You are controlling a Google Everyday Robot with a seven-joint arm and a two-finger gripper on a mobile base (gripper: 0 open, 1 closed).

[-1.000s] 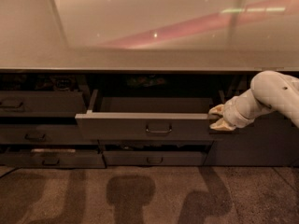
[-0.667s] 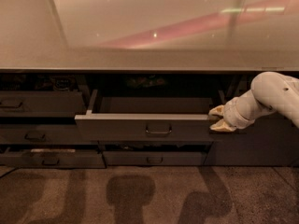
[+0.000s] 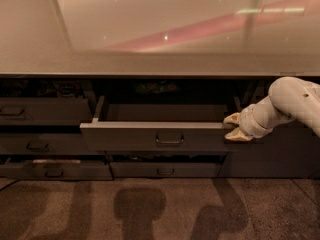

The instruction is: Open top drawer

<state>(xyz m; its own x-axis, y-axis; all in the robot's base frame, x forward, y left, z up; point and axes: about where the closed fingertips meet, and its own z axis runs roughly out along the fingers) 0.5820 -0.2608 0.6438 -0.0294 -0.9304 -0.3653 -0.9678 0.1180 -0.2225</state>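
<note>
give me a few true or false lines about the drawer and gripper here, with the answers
1. The top drawer is pulled partway out of the cabinet. True.
2. The gripper is on the drawer's centre handle. False: it is at the right end of the drawer front, and the handle is free.
3. The arm reaches in from the left side of the picture. False: it comes in from the right.
4. A pale countertop runs above the drawers. True.
5. The drawer front below sticks out further than the top drawer. False: it sits further back, under the top drawer's front.
</note>
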